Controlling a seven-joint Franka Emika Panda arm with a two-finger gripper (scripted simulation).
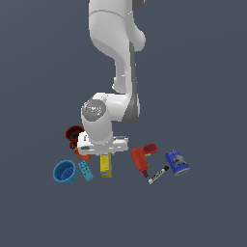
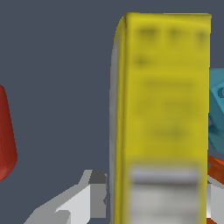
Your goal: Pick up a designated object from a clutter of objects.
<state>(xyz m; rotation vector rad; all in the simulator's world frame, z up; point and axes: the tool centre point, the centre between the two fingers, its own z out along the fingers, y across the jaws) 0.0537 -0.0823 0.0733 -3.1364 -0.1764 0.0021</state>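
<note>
The yellow carton lies among the clutter, its far end hidden under my hand. My gripper is down over it. In the wrist view the carton fills the space between my fingers, yellow with a white printed end nearest the camera. One finger lies against one long side and the other finger against the opposite side. My gripper looks shut on the carton, which still rests on the floor.
A cyan block and an orange cup lie close beside the carton. A blue cup and a dark red cup are further to the exterior view's left. A red drill, marker and blue can lie to the right.
</note>
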